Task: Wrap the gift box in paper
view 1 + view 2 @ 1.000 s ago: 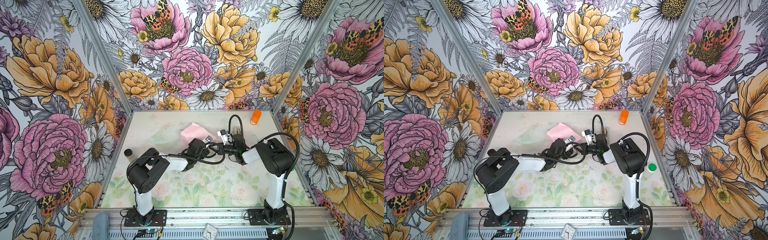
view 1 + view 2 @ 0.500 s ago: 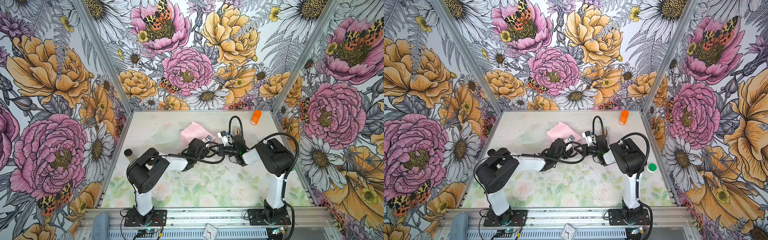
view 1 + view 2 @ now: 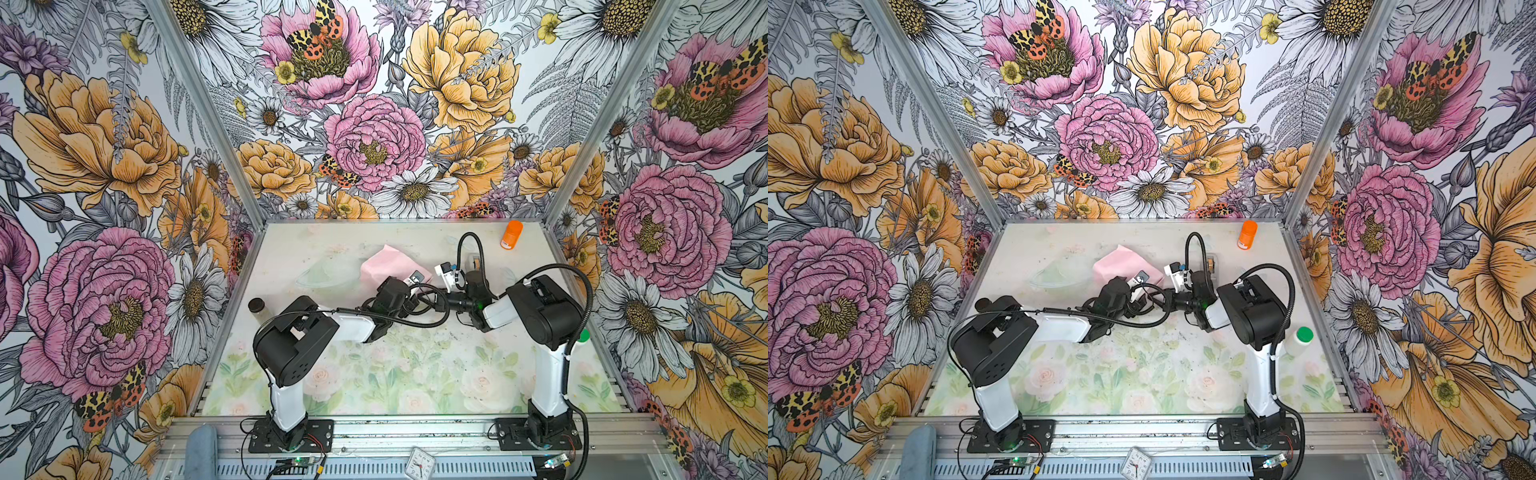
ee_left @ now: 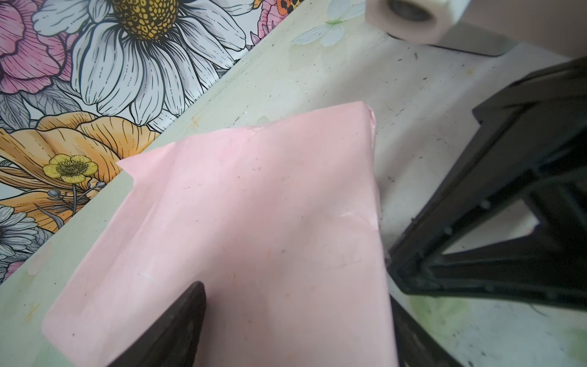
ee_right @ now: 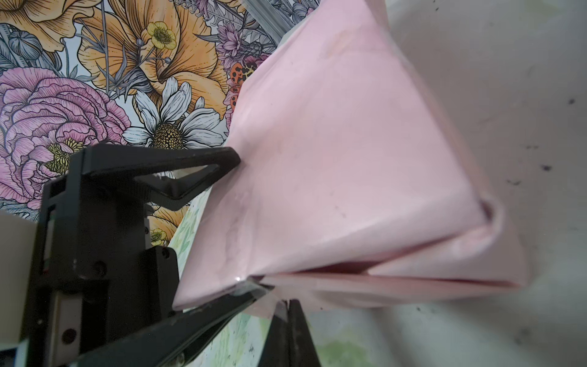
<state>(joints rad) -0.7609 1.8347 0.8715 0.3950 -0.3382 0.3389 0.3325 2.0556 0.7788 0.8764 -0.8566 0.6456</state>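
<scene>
On the table (image 3: 332,245) sit one pink paper-wrapped parcel (image 3: 388,266), one orange bottle (image 3: 512,235), one green-capped white bottle (image 3: 1298,340) and one dark-lidded jar (image 3: 257,308). Two robot arms reach over it. One clock (image 3: 419,463) lies past the near edge.

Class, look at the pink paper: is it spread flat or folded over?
Folded. In the right wrist view the paper shows creased edges, a pinched corner and overlapping layers; nothing of what it covers shows.
</scene>
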